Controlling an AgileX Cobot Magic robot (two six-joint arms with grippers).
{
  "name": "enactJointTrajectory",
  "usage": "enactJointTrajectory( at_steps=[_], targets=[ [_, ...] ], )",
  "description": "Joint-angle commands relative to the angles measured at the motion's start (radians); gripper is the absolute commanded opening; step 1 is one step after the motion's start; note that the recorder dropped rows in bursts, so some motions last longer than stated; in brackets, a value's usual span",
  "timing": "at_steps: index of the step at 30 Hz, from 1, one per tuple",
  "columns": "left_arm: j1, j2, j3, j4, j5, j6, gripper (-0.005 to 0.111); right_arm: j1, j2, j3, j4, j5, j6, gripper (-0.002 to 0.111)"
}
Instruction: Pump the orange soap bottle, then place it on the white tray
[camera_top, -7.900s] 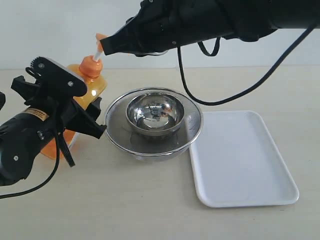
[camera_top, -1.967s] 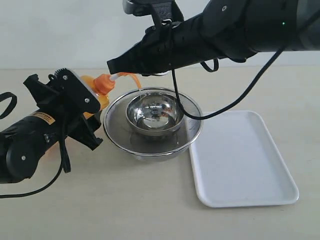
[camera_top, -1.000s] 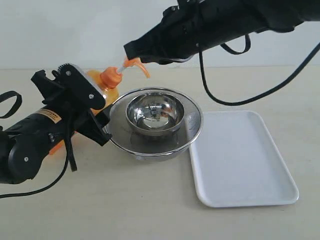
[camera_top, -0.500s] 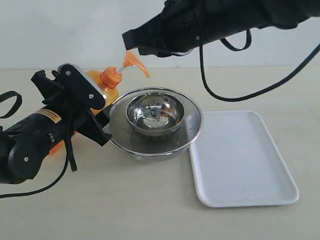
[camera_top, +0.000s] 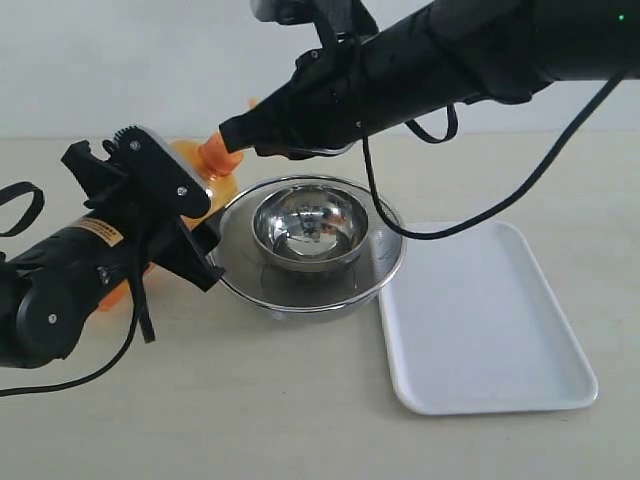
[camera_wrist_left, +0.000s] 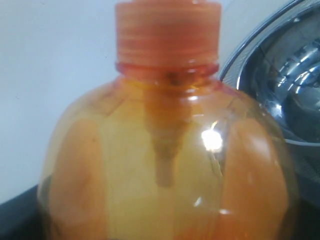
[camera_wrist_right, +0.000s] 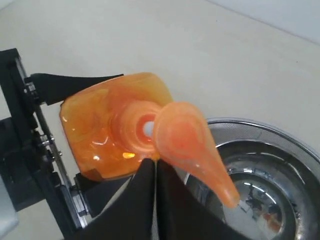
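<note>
The left gripper clamped the orange soap bottle by its broad body at the left side of the pale table, one black finger on each flank. The bottle leaned toward a wide steel bowl just beside it, with a smaller steel bowl sitting inside. Whether the bottle's base touched the table could not be told, since the arm hid it. In the left wrist view the bottle's translucent shoulder and ribbed orange collar filled most of the picture, with the wide bowl's rim curving close alongside.

The right gripper reached across from the right and came down on top of the bottle, covering the pump in the exterior view. Seen from the right wrist, that gripper had its two fingers pressed together with only a thin seam between them, gripping nothing, their tips against the edge of the orange pump head. The head's spout pointed out over the bowls, and a spot of white stem showed at its root above the bottle's square shoulder.

The white tray lay flat on the table to the right of the bowls, close beside the wide bowl's rim and well apart from the bottle
</note>
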Motion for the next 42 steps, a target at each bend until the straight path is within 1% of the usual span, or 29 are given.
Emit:
enactJointTrajectory(
  at_steps=[1, 10, 14, 17, 20, 28, 32, 42],
  targets=[
    [-0.005, -0.02, -0.013, 0.025, -0.067, 0.006, 0.005, 0.001, -0.039, 0.001, -0.004, -0.005, -0.017, 0.0],
    [-0.005, -0.02, -0.013, 0.025, -0.058, 0.006, 0.005, -0.001, -0.158, 0.001, -0.03, -0.024, -0.005, 0.0],
    [-0.005, -0.02, -0.013, 0.025, -0.058, 0.006, 0.005, -0.05, -0.175, 0.001, -0.029, -0.014, 0.033, 0.0],
    [-0.005, -0.02, -0.013, 0.025, -0.056, 0.006, 0.005, -0.105, -0.173, 0.001, -0.031, 0.027, 0.042, 0.0],
    [-0.005, -0.02, -0.013, 0.025, -0.056, 0.006, 0.005, -0.13, -0.173, 0.001, -0.029, 0.054, 0.047, 0.0],
    [-0.005, -0.02, -0.013, 0.03, -0.056, 0.005, 0.005, -0.091, -0.169, 0.001, -0.024, 0.012, 0.045, 0.0],
    [-0.005, -0.02, -0.013, 0.043, -0.058, -0.018, 0.005, -0.07, -0.132, 0.001, -0.019, 0.006, 0.047, 0.0],
    [-0.005, -0.02, -0.013, 0.046, -0.052, -0.018, 0.005, -0.067, -0.056, -0.001, 0.002, -0.005, 0.019, 0.0]
  ],
)
